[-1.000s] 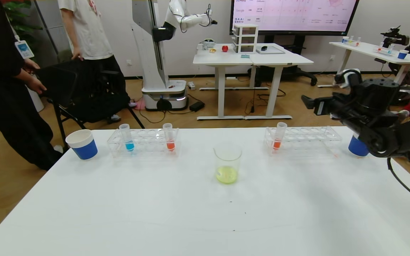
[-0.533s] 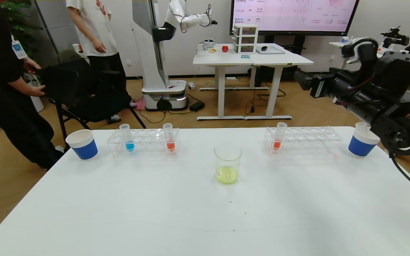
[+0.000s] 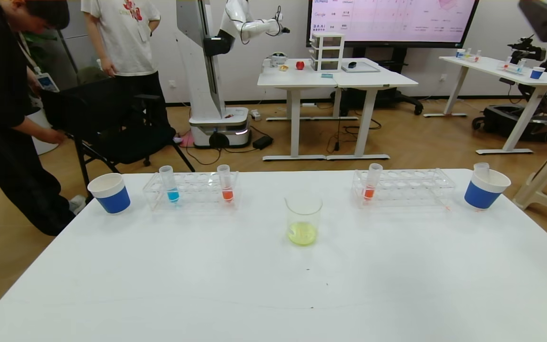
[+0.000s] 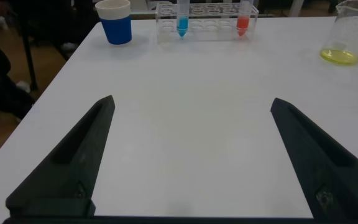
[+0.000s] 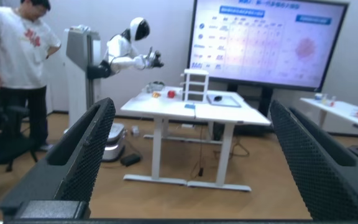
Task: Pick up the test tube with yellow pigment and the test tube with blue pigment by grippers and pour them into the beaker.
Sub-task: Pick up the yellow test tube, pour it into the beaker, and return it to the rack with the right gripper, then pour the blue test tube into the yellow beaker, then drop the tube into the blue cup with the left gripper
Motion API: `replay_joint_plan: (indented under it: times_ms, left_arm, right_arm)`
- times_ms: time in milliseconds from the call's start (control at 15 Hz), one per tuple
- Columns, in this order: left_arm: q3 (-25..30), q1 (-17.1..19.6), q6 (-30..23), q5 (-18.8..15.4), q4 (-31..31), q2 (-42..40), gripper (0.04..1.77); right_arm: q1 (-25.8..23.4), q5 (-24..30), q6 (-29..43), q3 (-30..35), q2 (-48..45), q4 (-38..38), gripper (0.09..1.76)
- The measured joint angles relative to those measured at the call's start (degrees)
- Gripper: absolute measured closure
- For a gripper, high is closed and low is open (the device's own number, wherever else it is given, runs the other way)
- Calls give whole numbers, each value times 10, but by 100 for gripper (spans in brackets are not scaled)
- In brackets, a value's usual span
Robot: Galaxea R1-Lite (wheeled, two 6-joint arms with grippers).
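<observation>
The test tube with blue pigment (image 3: 172, 184) stands upright in the left clear rack (image 3: 190, 190); it also shows in the left wrist view (image 4: 182, 22). The beaker (image 3: 303, 221) stands mid-table with yellow liquid at its bottom, and shows in the left wrist view (image 4: 348, 31). No tube with yellow liquid shows; a clear tube (image 3: 481, 167) stands in the right paper cup (image 3: 485, 190). My left gripper (image 4: 191, 109) is open and empty, low over the near table, well short of the rack. My right gripper (image 5: 191, 109) is open and empty, raised high and facing the room; only a dark part of that arm (image 3: 546, 19) shows at the top right.
Orange-red tubes stand in the left rack (image 3: 226, 183) and the right rack (image 3: 372, 183). A blue-and-white paper cup (image 3: 109, 192) stands at the far left. Two people and a black chair (image 3: 107, 123) are beyond the table's left back corner.
My right arm has risen from beside the right paper cup up and out toward the top right. The clear tube now shows in that cup. The person at the left has bent forward.
</observation>
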Motion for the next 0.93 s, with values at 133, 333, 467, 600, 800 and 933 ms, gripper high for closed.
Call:
replay_joint_plan:
  times_ms: [133,333,467,600,800,933]
  left_arm:
    - [0,0,0,0,0,0,6]
    - [0,0,0,0,0,0,6]
    - [0,0,0,0,0,0,6]
    - [0,0,0,0,0,0,6]
    - [0,0,0,0,0,0,6]
    - [0,0,0,0,0,0,6]
  right_arm:
    - [-19,2,0,34,-77,1,11]
    - [-35,3,-1,102,-206,6,11]
    - [-39,13,-10,154,-294,8,11]
    - [-40,26,-23,209,-379,16,11]
    - [-41,40,-34,284,-508,78,11]
    - [-41,44,-37,319,-596,141,11]
